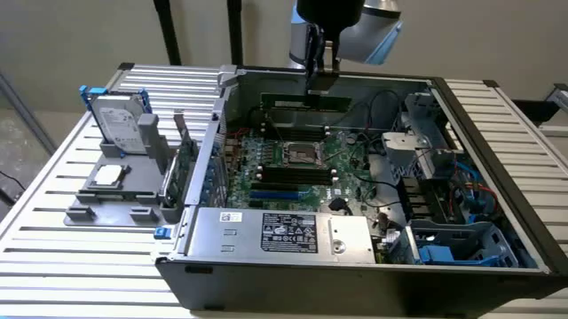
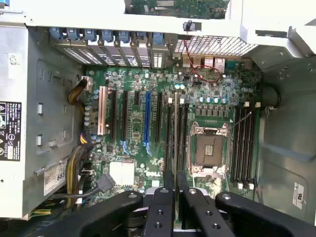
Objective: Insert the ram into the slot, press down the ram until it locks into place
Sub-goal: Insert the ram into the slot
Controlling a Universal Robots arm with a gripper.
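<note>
**Q:** Where is the ram, and which way does it lie?

**A:** The ram (image 1: 304, 102), a thin green stick, hangs on edge over the far part of an open computer case (image 1: 497, 166), above the motherboard (image 1: 266, 159). Its long axis runs from the exterior view's left to its right, parallel to the black sockets under it. The wrist view shows it edge-on as a thin line over a bank of those sockets. The slot (image 2: 180, 133) is one of them, long and black with white end clips, just beside the square processor socket (image 2: 208, 148). I cannot tell which socket the stick lines up with.

**Q:** What holds it?

**A:** The gripper (image 2: 176, 190) reaches down from above. Its jaws are narrow and pinch the stick's upper edge between two black fingers (image 2: 169, 182).

**Q:** What else is in the case?

**A:** A silver power supply (image 1: 275, 232) lies along the near side. A blue drive caddy (image 1: 443, 256) sits in the near corner on the exterior view's right.

**Q:** And outside it?

**A:** To the exterior view's left, on a slatted table (image 1: 53, 266), a grey holder (image 1: 111, 196) carries an upright hard drive (image 1: 120, 126).
</note>
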